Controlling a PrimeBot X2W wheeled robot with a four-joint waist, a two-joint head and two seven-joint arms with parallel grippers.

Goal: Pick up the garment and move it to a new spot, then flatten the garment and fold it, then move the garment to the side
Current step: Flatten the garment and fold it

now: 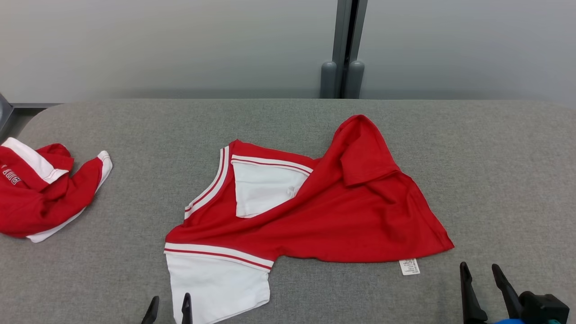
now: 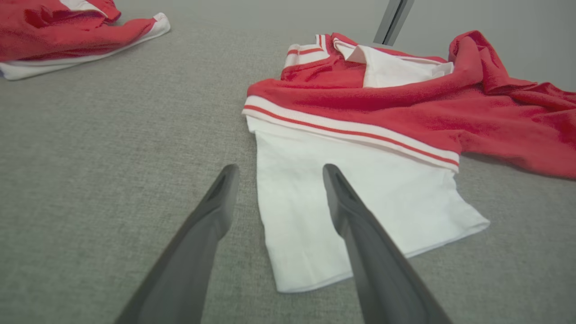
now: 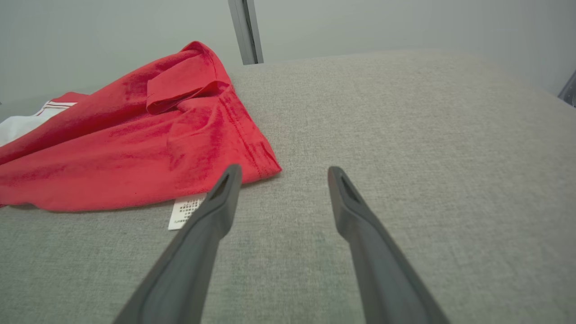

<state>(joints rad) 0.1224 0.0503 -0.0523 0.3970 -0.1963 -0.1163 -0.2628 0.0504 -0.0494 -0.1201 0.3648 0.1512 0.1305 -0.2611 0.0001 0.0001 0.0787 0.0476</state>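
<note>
lying just ahead: garment (image 1: 342,216) | left pincer (image 1: 171,297) maybe over sleeve (image 1: 216,283)

free: table (image 1: 508,171) right | obstacles: garment (image 1: 360,216) centre, crumpled shirt (image 1: 40,202) left

Before us lies a broad table (image 1: 495,180) covered in grey woven fabric, its far corners rounded. Behind it we see pale grey wall panels (image 1: 180,45), smooth and matte, joined by a dark vertical post (image 1: 347,36) with two rounded grey caps (image 1: 328,80) at its foot. Light falls soft and even, with faint shadows.
</note>
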